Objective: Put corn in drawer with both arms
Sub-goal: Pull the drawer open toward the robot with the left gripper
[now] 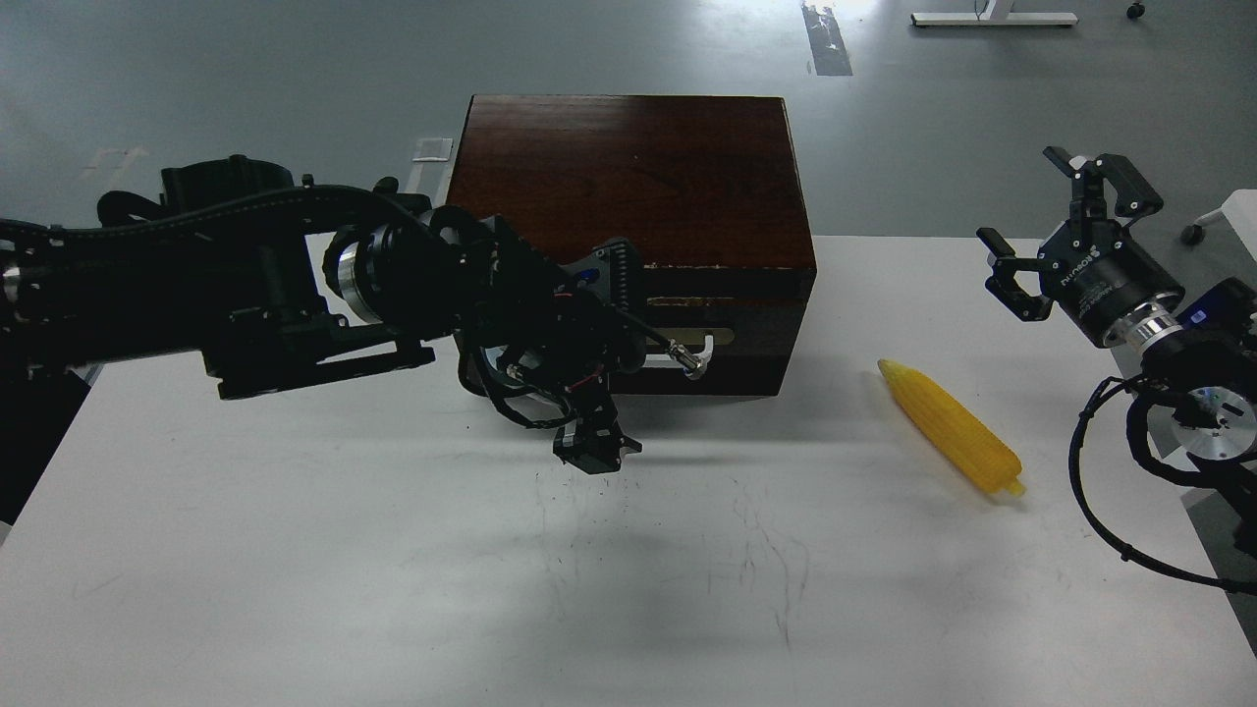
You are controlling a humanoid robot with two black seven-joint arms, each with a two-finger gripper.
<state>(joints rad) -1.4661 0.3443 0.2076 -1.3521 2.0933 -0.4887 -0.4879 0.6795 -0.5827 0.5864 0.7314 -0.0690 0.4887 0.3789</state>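
Our left arm (196, 285) reaches in across the white table (393, 589) and ends in front of the dark brown cabinet (628, 187). Our left claw (594, 447) hangs low, just before the cabinet's front and to the left of the drawer's white handle (699, 355). The claw looks dark and bunched from here, so we cannot tell whether its fingers are spread or pressed together. The drawer (727, 319) sits flush in the cabinet, its gold plate partly hidden behind our wrist. The corn (951, 427) lies on the table to the right of the cabinet, well apart from it, slanted with its pointed tip toward the cabinet and its stub end nearer us. Our right claw (1056, 221) hovers above the table's right edge, beyond the corn, its fingers spread wide and holding nothing.
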